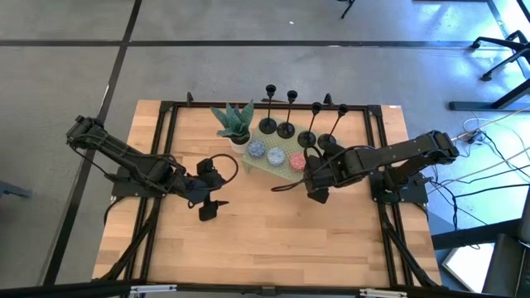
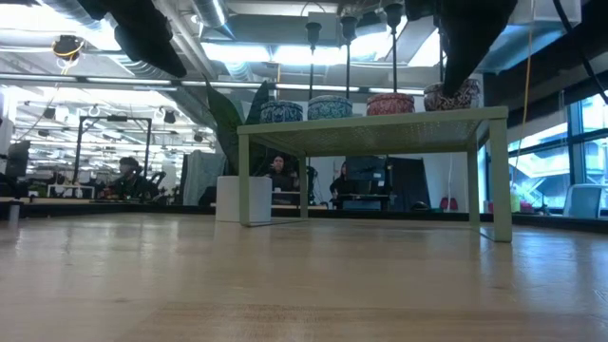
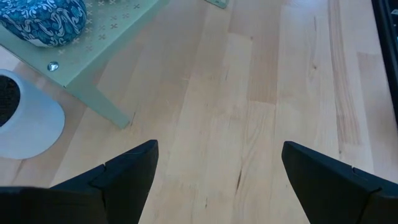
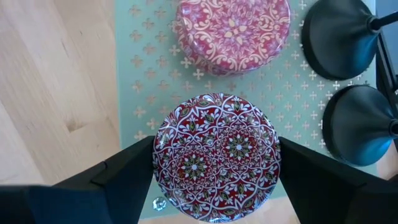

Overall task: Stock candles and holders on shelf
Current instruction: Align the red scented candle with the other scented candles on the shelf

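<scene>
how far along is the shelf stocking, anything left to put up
Nearly done. All four candles sit in a row on the shelf, and four holders stand behind them on it. In hand: the right gripper has its open fingers either side of the dark red candle at the shelf's end, apparently just placing it. The left gripper is open and empty over bare table. Nothing is left off the shelf; the right arm only needs to back away.

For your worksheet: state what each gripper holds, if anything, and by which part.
Left gripper: nothing, open over bare table. Right gripper: fingers flank the red candle on the shelf; grip cannot be told.
</scene>
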Robot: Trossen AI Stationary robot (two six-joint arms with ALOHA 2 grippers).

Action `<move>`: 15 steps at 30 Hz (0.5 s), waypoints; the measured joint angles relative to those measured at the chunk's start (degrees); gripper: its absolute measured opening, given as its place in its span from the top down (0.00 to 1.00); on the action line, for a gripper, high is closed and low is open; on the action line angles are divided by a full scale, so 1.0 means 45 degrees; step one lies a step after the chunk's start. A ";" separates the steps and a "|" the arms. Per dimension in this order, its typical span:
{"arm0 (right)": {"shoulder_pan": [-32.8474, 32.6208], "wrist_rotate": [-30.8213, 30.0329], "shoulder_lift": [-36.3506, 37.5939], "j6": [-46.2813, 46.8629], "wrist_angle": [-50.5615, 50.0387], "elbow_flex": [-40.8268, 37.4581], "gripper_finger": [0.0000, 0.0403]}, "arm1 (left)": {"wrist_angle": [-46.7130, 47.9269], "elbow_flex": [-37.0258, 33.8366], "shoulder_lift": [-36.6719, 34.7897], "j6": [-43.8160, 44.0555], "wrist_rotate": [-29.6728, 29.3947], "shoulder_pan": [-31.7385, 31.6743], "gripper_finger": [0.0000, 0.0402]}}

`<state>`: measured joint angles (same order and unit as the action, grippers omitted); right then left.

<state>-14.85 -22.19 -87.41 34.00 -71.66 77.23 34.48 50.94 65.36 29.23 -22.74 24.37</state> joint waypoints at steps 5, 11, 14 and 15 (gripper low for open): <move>0.0000 -0.0025 -0.0002 0.0003 -0.0002 0.0000 0.21 | 0.0000 0.0004 0.0002 0.0000 -0.0005 0.0002 0.15; 0.0000 0.0248 -0.0002 -0.0039 0.0000 0.0000 0.21 | 0.0000 0.0000 0.0002 0.0000 -0.0010 0.0002 0.15; 0.0000 0.0272 -0.0002 0.0042 -0.0006 0.0000 0.21 | 0.0000 0.0000 0.0002 0.0000 -0.0010 0.0002 0.15; 0.0000 0.0281 -0.0002 0.0066 -0.0007 0.0000 0.21 | -0.0002 0.0003 0.0002 0.0000 -0.0010 0.0002 0.15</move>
<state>-14.85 -20.93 -87.42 34.29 -71.69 77.23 34.47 50.95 65.36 29.23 -22.79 24.38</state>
